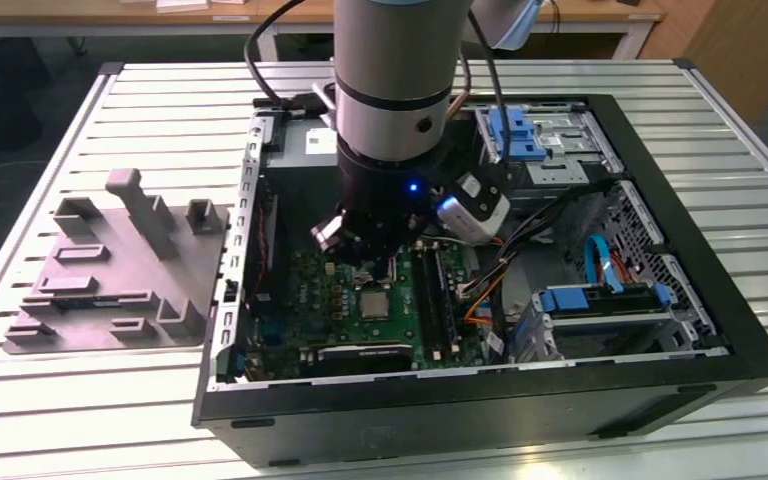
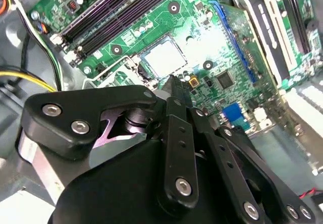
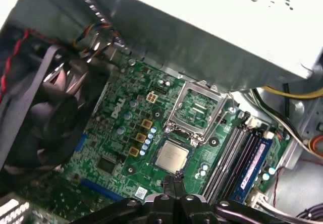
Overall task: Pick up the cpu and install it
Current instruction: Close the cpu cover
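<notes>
Second wrist view puts the black linkage of the gripper closest to us, and it hides much of the lower board; its fingers come together to a single narrow tip with no gap that we can see, and nothing sits between them, so we read the hand as clenched and empty. Just past that tip lies the cpu, its pale metal top glaring, seated flat in the socket on the green motherboard. We cannot tell whether the tip touches the chip or hangs just above its edge. From the first wrist view we see the same closed fingertips beside the cpu, and beyond it the socket's metal load frame swung up and open, with the memory slots to one side and a black fan partly cut off by the frame edge. Farther off, the exterior view shows our arm reaching down into the open computer case, blocking the board's upper part, with the cpu visible below it, and a grey fixture resting on the slatted table at the exterior view's left.
</notes>
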Controlling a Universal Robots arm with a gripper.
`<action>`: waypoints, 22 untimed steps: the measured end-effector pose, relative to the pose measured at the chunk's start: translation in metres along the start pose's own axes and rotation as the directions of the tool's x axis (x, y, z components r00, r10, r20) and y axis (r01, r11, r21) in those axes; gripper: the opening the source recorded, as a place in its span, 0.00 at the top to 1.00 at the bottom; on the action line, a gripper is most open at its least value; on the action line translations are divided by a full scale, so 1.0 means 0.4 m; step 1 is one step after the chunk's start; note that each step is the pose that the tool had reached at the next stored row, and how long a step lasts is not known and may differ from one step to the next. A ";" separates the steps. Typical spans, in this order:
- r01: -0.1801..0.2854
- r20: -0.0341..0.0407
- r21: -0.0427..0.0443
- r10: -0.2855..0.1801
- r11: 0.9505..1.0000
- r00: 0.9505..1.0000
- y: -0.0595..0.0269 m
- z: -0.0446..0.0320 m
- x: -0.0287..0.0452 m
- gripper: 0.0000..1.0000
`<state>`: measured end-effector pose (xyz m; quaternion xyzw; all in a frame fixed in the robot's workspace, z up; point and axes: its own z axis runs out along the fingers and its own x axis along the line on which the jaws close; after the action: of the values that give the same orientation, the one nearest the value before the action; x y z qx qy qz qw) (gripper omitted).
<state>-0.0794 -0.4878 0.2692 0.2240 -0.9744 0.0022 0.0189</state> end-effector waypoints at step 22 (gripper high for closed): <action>0.148 0.000 0.006 -0.148 0.989 0.989 0.000 0.001 0.000 0.89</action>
<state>-0.0794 -0.4880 0.2687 0.2958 -0.9551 0.0035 0.0180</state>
